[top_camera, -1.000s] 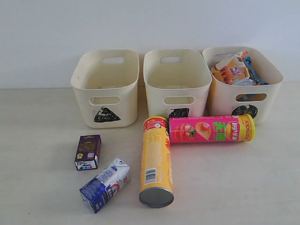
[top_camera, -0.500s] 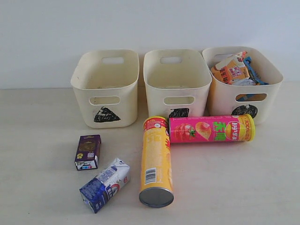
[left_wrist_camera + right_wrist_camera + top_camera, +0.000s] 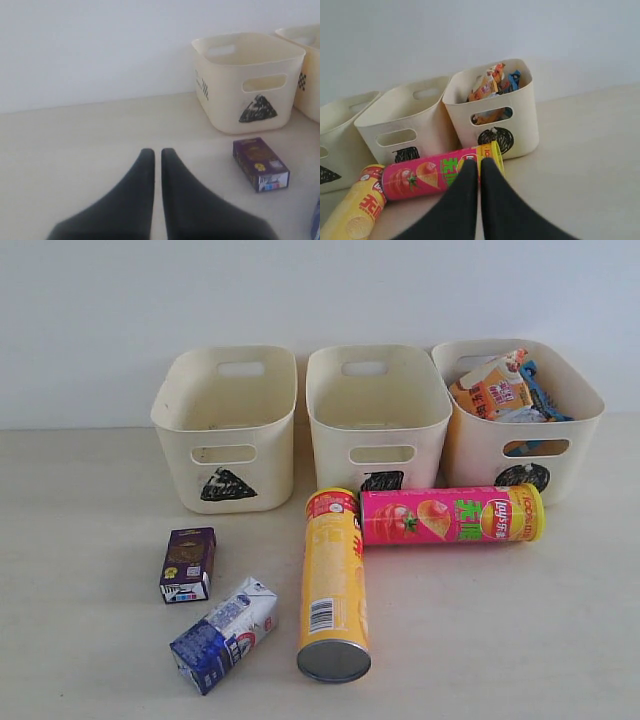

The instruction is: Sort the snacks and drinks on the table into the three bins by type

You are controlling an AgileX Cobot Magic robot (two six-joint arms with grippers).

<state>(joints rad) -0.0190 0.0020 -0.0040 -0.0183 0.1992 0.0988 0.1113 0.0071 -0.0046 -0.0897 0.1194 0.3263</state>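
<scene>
Sorting partly done: circle bin point(image 3: 470, 462), 1 o'clock, holds bags point(image 3: 495, 390); triangle bin point(image 3: 272, 455), 11, square bin point(image 3: 330, 455), 12, look bare. Pink can point(image 3: 450, 515), 3 o'clock, touches yellow can point(image 3: 332, 580), 6. Purple carton point(image 3: 188, 563), blue-white carton point(image 3: 225, 632) apart at 8. Left fingers point(image 3: 148, 165), right fingers point(image 3: 470, 175) pressed together, empty. Advice: spread wide, grip can across girth; open counter point(image 3: 520, 630) at 4; avoid bin rims.

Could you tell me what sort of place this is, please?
Probably a staged test bench: a plain pale table, a blank white wall, and cream plastic bins scribbled with a triangle, square and circle.
</scene>
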